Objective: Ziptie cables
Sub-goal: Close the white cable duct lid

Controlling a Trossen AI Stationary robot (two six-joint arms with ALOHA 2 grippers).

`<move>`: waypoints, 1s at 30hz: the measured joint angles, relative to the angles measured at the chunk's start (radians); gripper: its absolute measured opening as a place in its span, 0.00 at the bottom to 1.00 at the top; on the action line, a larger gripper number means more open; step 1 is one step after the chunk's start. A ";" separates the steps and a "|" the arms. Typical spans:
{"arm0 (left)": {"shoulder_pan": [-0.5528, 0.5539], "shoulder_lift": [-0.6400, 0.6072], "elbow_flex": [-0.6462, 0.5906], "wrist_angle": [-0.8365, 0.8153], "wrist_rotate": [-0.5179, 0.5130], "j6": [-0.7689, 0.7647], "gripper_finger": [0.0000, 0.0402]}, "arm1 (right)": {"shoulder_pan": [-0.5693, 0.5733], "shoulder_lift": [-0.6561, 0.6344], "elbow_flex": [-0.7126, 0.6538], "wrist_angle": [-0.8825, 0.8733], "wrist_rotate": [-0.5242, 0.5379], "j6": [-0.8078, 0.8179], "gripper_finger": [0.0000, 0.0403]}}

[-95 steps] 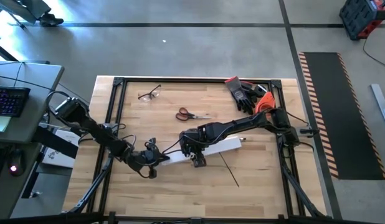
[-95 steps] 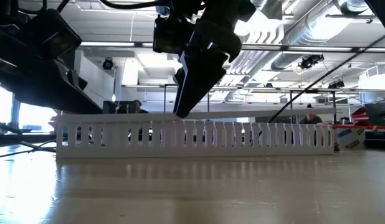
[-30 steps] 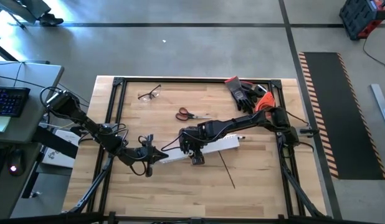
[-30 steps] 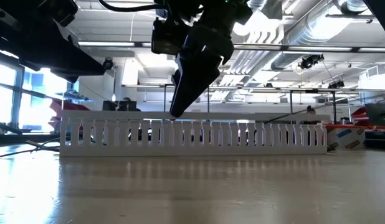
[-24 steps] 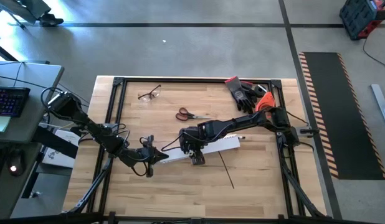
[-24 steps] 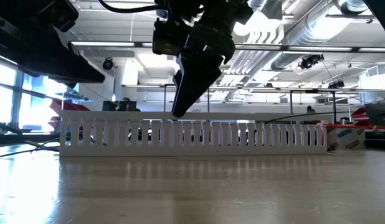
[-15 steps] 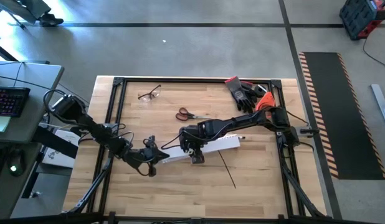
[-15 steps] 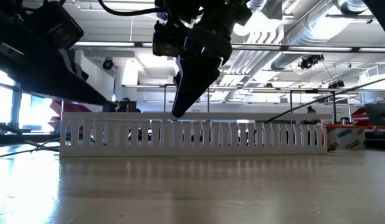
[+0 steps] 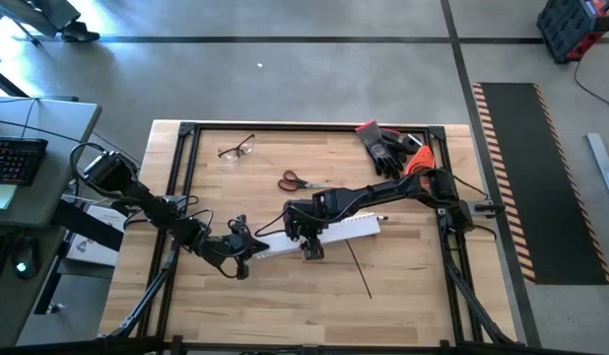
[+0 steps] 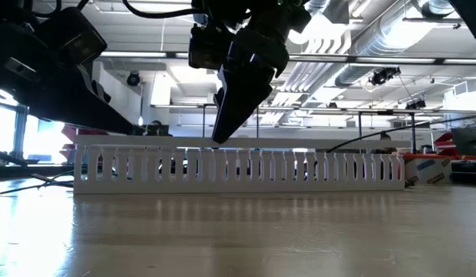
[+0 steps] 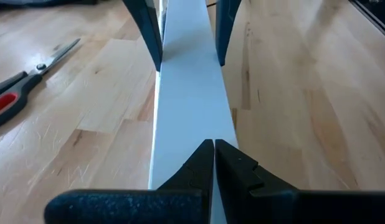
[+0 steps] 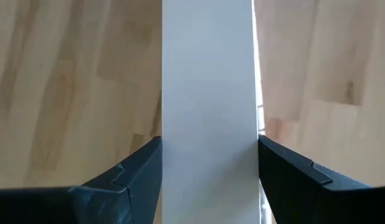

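High view: scissors (image 9: 293, 181) beyond duct (image 9: 329, 235).

You see a plain white flat plastic cover strip (image 12: 208, 93) between the right claw's (image 12: 208, 165) black fingers (image 12: 133, 171), over pale, streaky-grained wood table planks (image 11: 292, 93). Beside the left claw (image 11: 214, 149), also black and pinched together, lie scissors with red-and-black handles (image 11: 18, 93). Beyond the right claw, the slotted white plastic duct (image 10: 300, 165) shows an even comb pattern.
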 joint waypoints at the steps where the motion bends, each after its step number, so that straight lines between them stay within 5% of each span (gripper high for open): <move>1: 0.000 0.000 0.000 0.003 0.000 0.003 0.00 | -0.004 0.000 0.000 -0.005 -0.018 0.000 0.53; 30: 0.020 0.000 0.001 -0.008 0.019 0.003 0.00 | -0.021 0.003 0.060 -0.098 -0.054 0.007 0.53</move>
